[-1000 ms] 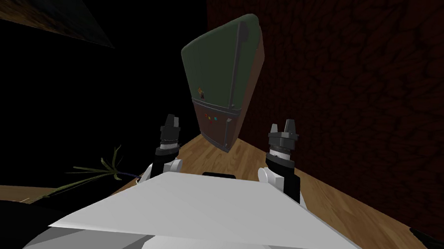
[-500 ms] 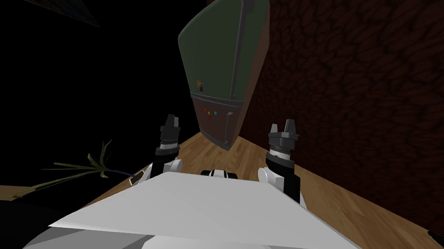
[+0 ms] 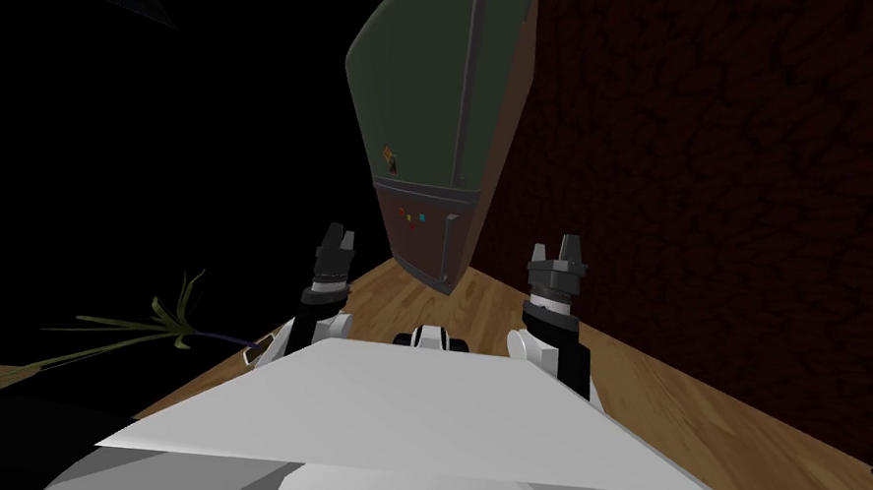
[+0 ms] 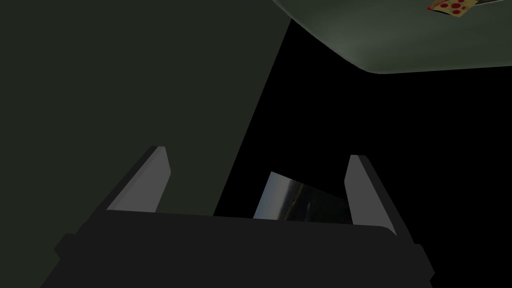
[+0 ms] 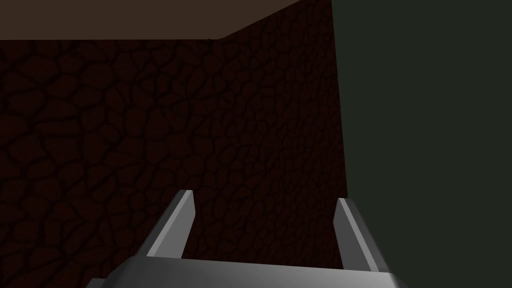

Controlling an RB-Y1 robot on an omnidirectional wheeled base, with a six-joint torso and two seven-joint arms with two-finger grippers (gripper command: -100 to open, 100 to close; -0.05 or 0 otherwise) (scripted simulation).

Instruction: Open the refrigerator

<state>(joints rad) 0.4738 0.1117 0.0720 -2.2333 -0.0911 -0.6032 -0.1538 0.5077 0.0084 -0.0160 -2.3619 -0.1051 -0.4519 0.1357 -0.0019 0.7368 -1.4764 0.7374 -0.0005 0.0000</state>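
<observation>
Head view: 1 refrigerator (image 3: 429, 138) stands straight ahead on the wood floor (image 3: 687, 407), close beside the dark red stone-pattern wall (image 3: 726, 183).
- 2 doors, both flush with the body: green upper door (image 3: 411, 67), brown lower door (image 3: 420, 241).
- 2 grey vertical handles near the doors' right edge: long handle (image 3: 465, 91) on the upper door, short handle (image 3: 445, 250) on the lower.
- 1 pizza-slice magnet (image 3: 392, 158) low on the upper door, and 3 coloured dots (image 3: 411, 219) on the lower door.
- Black area (image 3: 136, 152) to the left of the refrigerator.
- 1 plant (image 3: 161, 320) with thin leaves sits off to my left, well apart from the refrigerator.
- 2 hands are raised side by side: left hand (image 3: 336, 240), right hand (image 3: 563, 248). Both are short of the refrigerator, with bare floor running from them to its base.

Left wrist view: left hand is open, its 2 fingers (image 4: 150, 180) spread wide.
- A flat dark green plane (image 4: 125, 75) lies behind 1 finger.
- A rounded corner of the upper door, carrying the pizza-slice magnet, is further off.
- The black area lies between that plane and the door corner.
- 1 small glossy grey panel (image 4: 295, 200) shows between the fingers; can't tell what it is.

Right wrist view: right hand is open, its 2 fingers (image 5: 175, 220) apart.
- The stone-pattern wall is ahead.
- A flat grey-green plane (image 5: 425, 125) sits beside 1 finger; can't tell what it belongs to.
</observation>
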